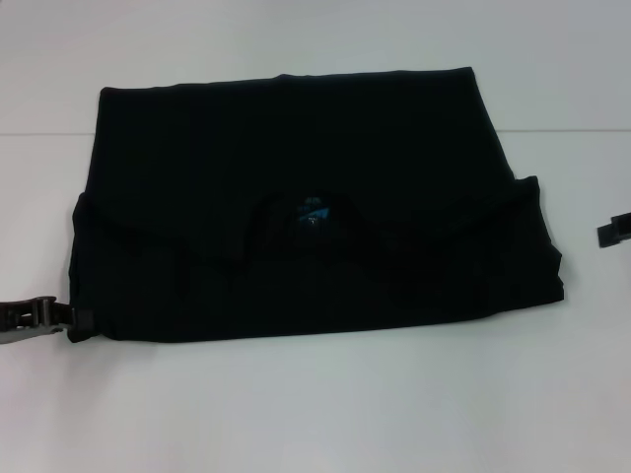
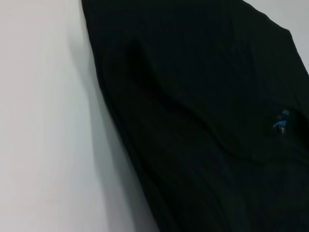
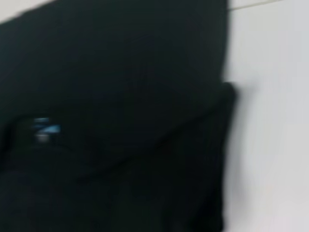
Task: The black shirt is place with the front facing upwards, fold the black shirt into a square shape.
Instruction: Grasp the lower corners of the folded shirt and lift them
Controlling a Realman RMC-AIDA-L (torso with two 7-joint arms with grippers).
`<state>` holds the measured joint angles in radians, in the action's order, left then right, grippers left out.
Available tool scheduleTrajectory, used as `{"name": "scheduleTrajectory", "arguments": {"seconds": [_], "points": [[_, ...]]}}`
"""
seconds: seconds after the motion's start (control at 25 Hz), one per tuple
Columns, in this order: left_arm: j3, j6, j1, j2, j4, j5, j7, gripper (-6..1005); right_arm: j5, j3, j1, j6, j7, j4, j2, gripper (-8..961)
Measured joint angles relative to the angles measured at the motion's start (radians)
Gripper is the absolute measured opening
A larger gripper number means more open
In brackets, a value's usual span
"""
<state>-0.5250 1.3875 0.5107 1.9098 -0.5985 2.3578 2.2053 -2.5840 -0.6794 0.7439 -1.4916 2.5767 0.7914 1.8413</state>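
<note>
Black shirt [image 1: 296, 197] is folded into a wide rectangle; sideways fold remains; at 9 o'clock left gripper [image 1: 49, 317], fingers' state untellable

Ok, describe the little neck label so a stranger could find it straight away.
On the white table lies a large, partly folded black cloth shirt. Near its middle, inside the curved neckline, sits a small blue neck label, the only coloured spot on the dark fabric.

You see both grippers cut off at the head view's edges: left gripper [image 1: 39, 317], fingers unreadable; right gripper [image 1: 613, 231], fingers unreadable.
</note>
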Motion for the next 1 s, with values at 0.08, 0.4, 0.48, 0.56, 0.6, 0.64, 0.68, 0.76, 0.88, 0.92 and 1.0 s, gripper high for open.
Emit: {"name": "scheduleTrajectory", "arguments": {"seconds": [0.08,0.4,0.48,0.56,0.6,0.64,0.68,0.76,0.88,0.92,1.0], "points": [[-0.001,0.001,0.001,0.0,0.002,0.0,-0.002,40,-0.044,-0.001,0.019,0.028,0.006,-0.002,0.01,853],[-0.001,0.004,0.002,0.0,0.004,0.0,-0.003,45,-0.046,-0.015,0.062,0.15,-0.036,-0.121,0.052,854],[-0.001,0.004,0.002,0.0,0.004,0.0,-0.003,46,-0.048,-0.027,0.084,0.206,-0.051,-0.165,0.079,854],[-0.001,0.003,0.002,0.0,0.004,0.0,-0.003,48,-0.048,-0.03,0.09,0.222,-0.055,-0.173,0.087,853],[-0.001,0.003,0.002,0.0,0.004,0.0,-0.003,48,-0.047,-0.033,0.095,0.234,-0.061,-0.182,0.098,853],[-0.001,0.003,0.002,0.0,0.004,0.0,-0.004,49,-0.047,-0.034,0.1,0.25,-0.065,-0.191,0.107,853],[-0.001,0.003,0.003,0.0,0.004,0.0,-0.004,50,-0.047,-0.035,0.107,0.278,-0.069,-0.208,0.122,852],[-0.001,0.004,0.003,0.0,0.004,0.0,-0.004,51,-0.048,-0.039,0.109,0.292,-0.069,-0.217,0.129,852],[-0.001,0.006,0.001,0.0,0.003,0.0,-0.005,53,-0.048,-0.05,0.111,0.316,-0.069,-0.234,0.139,845],[-0.001,0.006,0.001,0.0,0.003,0.0,-0.005,53,-0.047,-0.051,0.112,0.317,-0.07,-0.235,0.14,843],[-0.001,0.007,0.0,0.0,0.003,0.0,-0.006,55,-0.047,-0.049,0.112,0.315,-0.069,-0.235,0.141,838]]}}
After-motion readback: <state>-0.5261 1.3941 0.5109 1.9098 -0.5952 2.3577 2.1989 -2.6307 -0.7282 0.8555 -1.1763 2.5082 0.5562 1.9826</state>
